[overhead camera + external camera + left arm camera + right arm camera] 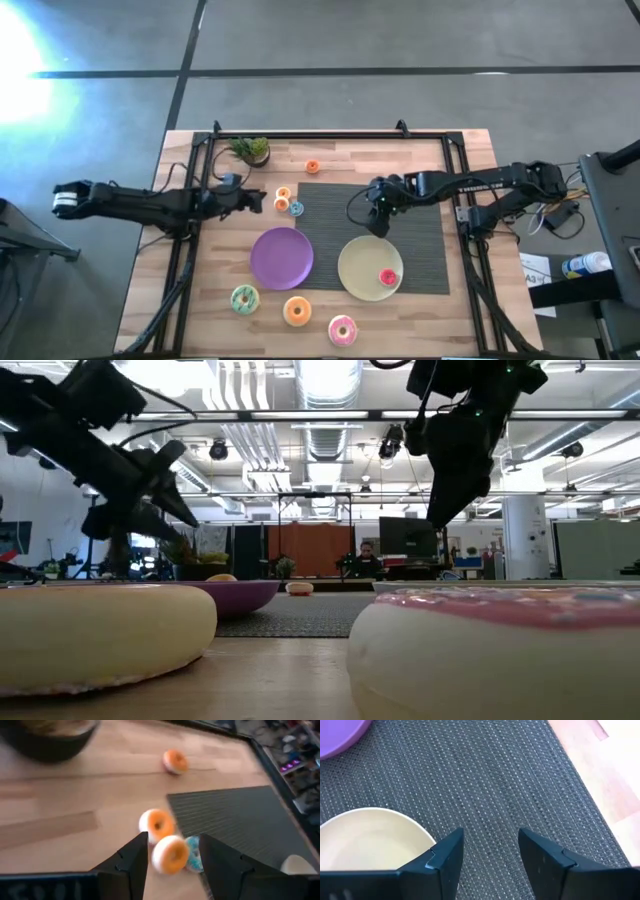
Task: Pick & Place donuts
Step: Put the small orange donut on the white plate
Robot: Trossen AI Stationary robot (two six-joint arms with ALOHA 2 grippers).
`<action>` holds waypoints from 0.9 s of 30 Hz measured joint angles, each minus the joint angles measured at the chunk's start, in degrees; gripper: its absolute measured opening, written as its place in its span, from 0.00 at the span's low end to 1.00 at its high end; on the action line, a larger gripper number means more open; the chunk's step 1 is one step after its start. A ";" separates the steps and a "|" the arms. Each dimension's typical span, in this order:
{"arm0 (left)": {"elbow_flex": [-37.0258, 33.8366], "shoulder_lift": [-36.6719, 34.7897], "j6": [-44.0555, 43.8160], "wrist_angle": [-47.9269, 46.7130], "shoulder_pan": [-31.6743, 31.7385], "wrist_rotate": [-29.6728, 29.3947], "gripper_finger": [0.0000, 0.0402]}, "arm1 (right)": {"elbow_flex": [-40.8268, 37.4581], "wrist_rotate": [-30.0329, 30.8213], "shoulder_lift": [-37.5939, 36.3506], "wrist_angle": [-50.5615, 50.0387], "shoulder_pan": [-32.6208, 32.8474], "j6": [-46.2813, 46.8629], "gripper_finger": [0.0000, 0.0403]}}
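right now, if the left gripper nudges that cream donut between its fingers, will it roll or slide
Probably slide: the cream donut looks to rest on another donut. It touches the blue donut, so a push would likely shove that too. It looks small and light, so the open left gripper should lift it easily.

One donut (388,277) on the right plate (358,262).

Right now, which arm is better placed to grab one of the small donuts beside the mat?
Left. The left gripper is open right by the small donuts off the mat's corner. The right gripper hangs open over the mat, near the yellow plate.
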 joint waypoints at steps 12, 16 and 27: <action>1.06 14.79 15.00 10.19 6.29 14.06 0.37 | -0.09 0.02 -0.02 -0.08 0.01 -1.94 0.45; 2.06 18.20 18.37 10.68 7.31 16.50 0.37 | -0.10 0.04 0.00 -0.06 0.01 -1.98 0.45; 2.44 27.41 19.70 17.29 9.64 22.44 0.37 | -0.11 0.50 -0.01 0.07 0.01 -2.37 0.45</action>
